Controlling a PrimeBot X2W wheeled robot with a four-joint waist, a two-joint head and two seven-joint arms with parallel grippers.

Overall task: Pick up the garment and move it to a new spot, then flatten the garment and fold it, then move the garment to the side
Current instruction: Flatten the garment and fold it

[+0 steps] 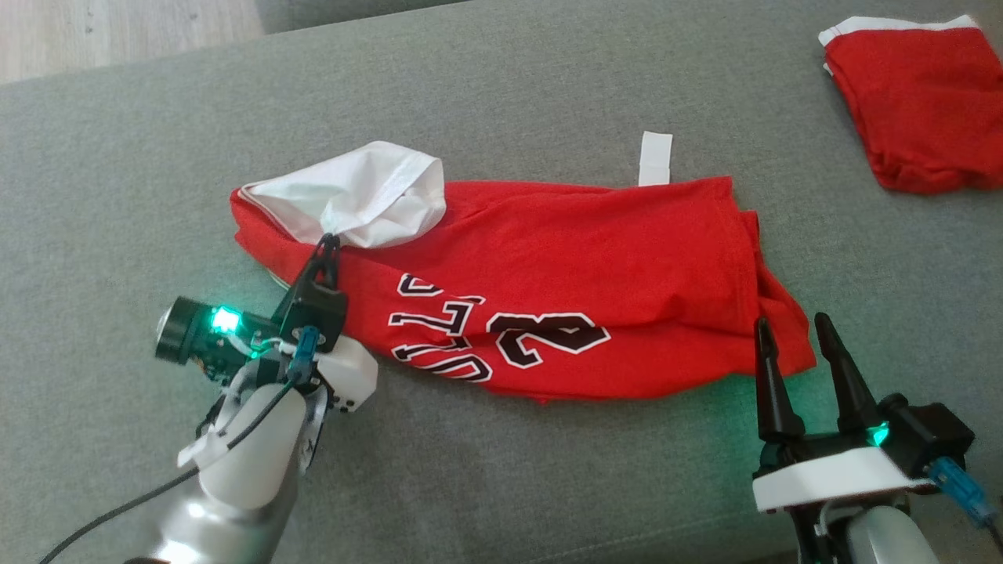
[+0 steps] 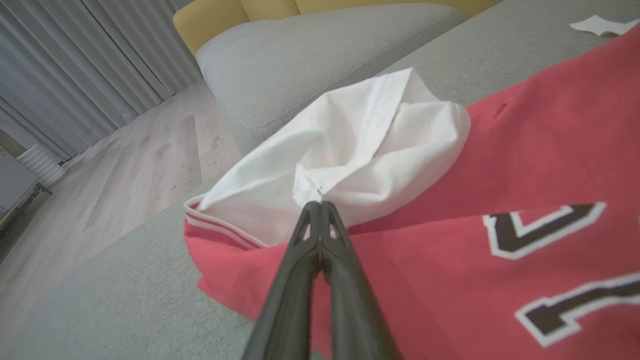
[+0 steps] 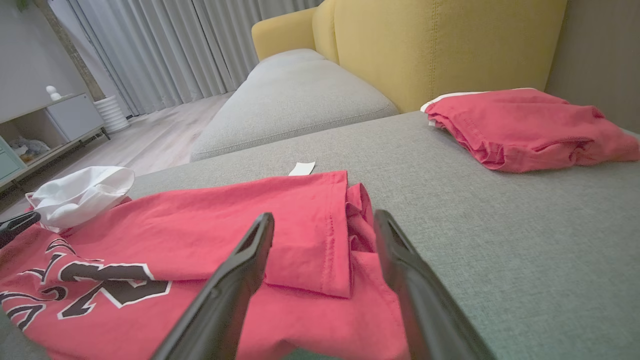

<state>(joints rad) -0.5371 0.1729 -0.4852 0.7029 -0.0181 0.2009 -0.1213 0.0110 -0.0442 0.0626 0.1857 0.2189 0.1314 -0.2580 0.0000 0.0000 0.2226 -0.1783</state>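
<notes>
The garment [image 1: 548, 258], a red jersey with black white-outlined lettering and number, lies folded lengthwise across the grey cushion [image 1: 509, 94]. Its white sleeve [image 1: 368, 192] is bunched up at the left end. My left gripper [image 1: 329, 241] is shut on a pinch of that white sleeve [image 2: 350, 145]; the fingertips of the left gripper [image 2: 316, 204] press together on the cloth. My right gripper [image 1: 790, 323] stands open just beside the garment's right hem, with the folded hem edge [image 3: 335, 235] lying between and beyond its spread fingers [image 3: 250, 255].
A smaller red piece with a white edge band [image 1: 917, 102] lies at the cushion's far right. A white label [image 1: 655, 157] sticks out behind the garment. A yellow sofa back [image 3: 440, 45] rises behind; wooden floor [image 2: 125, 165] lies off the cushion's left edge.
</notes>
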